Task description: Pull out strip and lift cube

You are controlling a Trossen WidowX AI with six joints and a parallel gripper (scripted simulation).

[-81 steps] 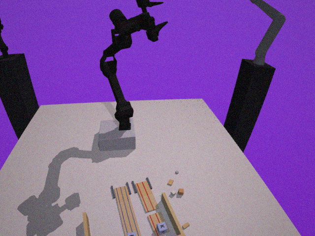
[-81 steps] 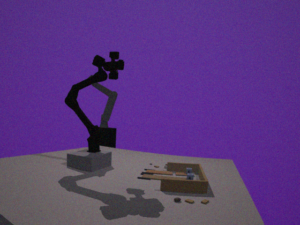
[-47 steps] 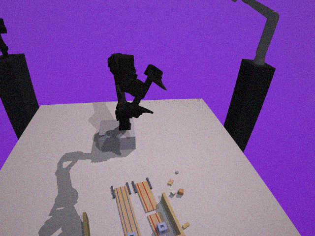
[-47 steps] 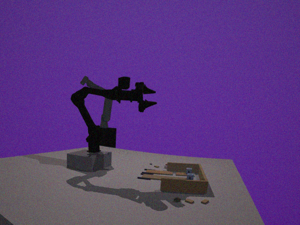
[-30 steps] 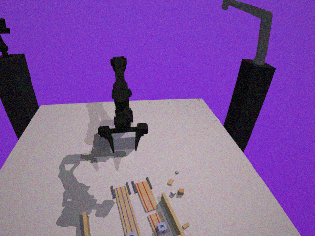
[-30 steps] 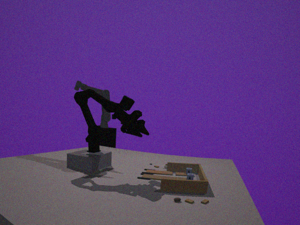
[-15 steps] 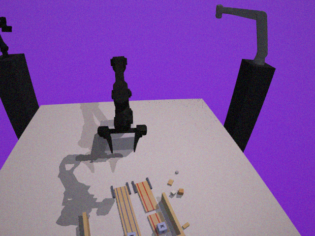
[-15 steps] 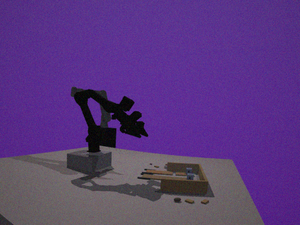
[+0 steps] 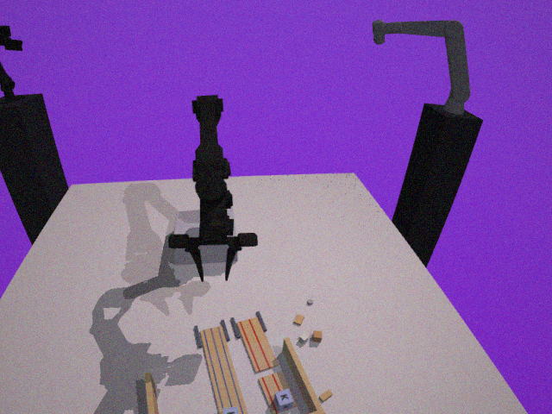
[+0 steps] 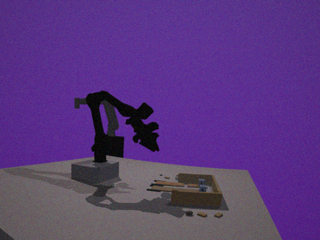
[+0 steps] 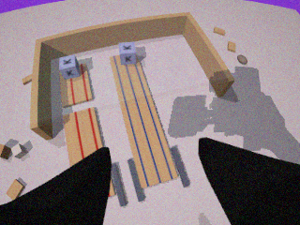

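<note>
One pale desk point(image 9: 348, 249) point(image 10: 51, 219) point(image 11: 187, 206) carries everything here. The largest thing on it is the one black six-joint arm point(image 9: 209, 178) point(image 10: 96, 121), standing on one grey base block point(image 9: 182, 216) point(image 10: 82, 171). Next comes one three-sided wooden enclosure point(image 9: 303, 379) point(image 10: 196, 198) point(image 11: 112, 35), its open side towards the arm. Two strips run into it through that side: one unbroken strip with three blue lines point(image 9: 220, 365) point(image 10: 165, 189) point(image 11: 141, 127), and one red-lined strip point(image 9: 256, 341) point(image 10: 170, 183) point(image 11: 84, 131) in two pieces, a gap between them. Four dark side bars stand at the near ends, two beside each strip. There are two pale blue cubes marked K: the labelled cube on the unbroken strip point(image 9: 230, 410) point(image 10: 202, 188) point(image 11: 127, 53) sits at its far end, and the other cube point(image 9: 283, 398) point(image 10: 201, 181) point(image 11: 68, 67) sits on the farther red-lined piece. Smallest are the scattered bits, among them three beside the enclosure's outer wall in the exterior view: two tan blocks and one dark round piece. The arm rises from its base, bends over at the elbow and slopes down and forward. Its one pincer point(image 9: 214, 279) point(image 10: 156, 150) point(image 11: 154, 150) hangs above the desk, short of the strips, two fingers pointing down and forward, partly open with nothing between them.
</note>
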